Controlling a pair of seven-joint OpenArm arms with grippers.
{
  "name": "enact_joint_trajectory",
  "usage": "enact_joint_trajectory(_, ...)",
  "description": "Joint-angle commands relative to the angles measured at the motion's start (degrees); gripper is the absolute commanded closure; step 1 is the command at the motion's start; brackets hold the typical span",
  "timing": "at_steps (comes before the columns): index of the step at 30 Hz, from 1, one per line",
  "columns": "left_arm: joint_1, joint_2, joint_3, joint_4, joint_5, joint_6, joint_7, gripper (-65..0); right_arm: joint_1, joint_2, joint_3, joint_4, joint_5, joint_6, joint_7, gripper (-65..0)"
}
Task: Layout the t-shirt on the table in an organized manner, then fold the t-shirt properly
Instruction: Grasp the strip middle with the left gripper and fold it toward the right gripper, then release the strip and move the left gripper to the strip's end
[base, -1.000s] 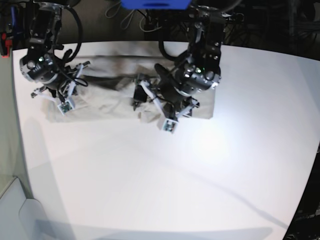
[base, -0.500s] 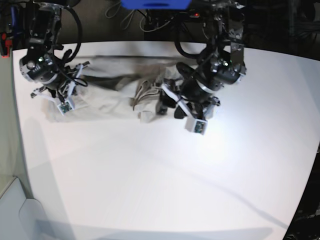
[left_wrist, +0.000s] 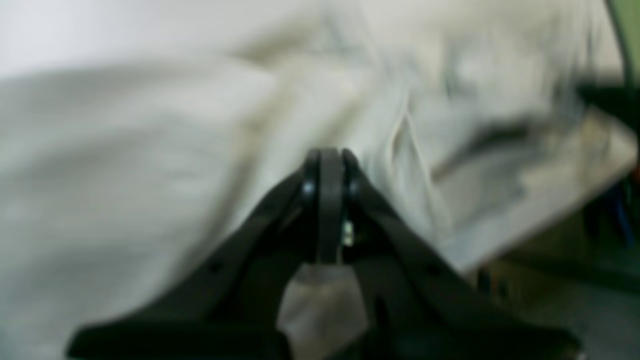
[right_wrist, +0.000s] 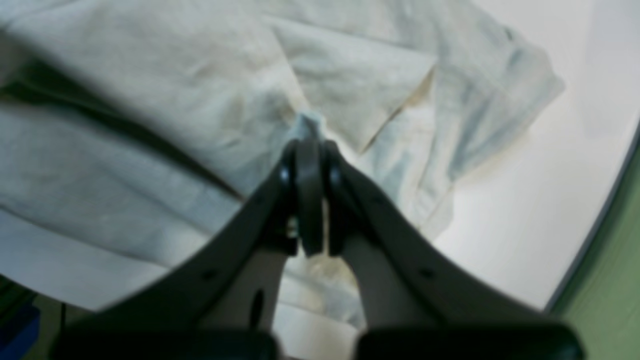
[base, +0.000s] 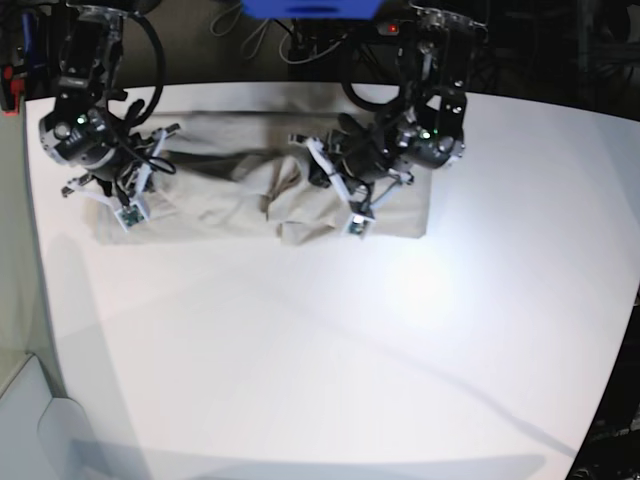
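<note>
A: What blocks my view of the t-shirt (base: 215, 195)?
B: My left arm (base: 425, 120) covers its middle, my right arm its end. The left wrist view is blurred; folds unreadable.

Behind my workspace, a blue block (base: 310, 8) sits at the top centre of the base view. Dark cables (base: 275, 40) hang just below it. A red item (base: 10, 85) shows at the far left edge; its kind cannot be determined.
</note>
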Motion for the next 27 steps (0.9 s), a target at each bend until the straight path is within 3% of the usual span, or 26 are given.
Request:
enact_joint_trajectory(1,-1.7,-0.5,1.8,1.0,-0.6,-0.1,-0.8,-0.2,0.5,0.4,0.2,1.1,0.3,-0.2,0.7,0.0)
enact_joint_trajectory(4,-2.1,-1.9,4.9,2.5,-0.6,-0.1,-0.1,-0.2,0.5,0.4,0.2,1.1,0.3,-0.2,0.6,0.0)
enact_joint_trajectory(12,0.4,-5.2,2.4,15.3,-0.7,-0.2,-0.3,-0.2,0.5,0.4,0.2,1.1,0.3,-0.2,0.5,0.0)
enact_joint_trajectory(19,3.2,-10.0,-7.9,13.5,-0.7,-0.2,0.2,-0.2,0.6,0.5,0.2,1.1,0.3,-0.2,0.6,0.0)
enact_joint_trajectory(23,3.7,-12.6,-8.7,10.2,-0.5,-0.2,0.3,-0.2,0.6,0.4,0.2,0.9,0.3,-0.2,0.8,0.0)
enact_joint_trajectory(27,3.6,-12.9,-8.7,5.0,-0.2,-0.2,0.2,-0.2,0.6,0.4,0.3,0.9,0.3,-0.2,0.9,0.0)
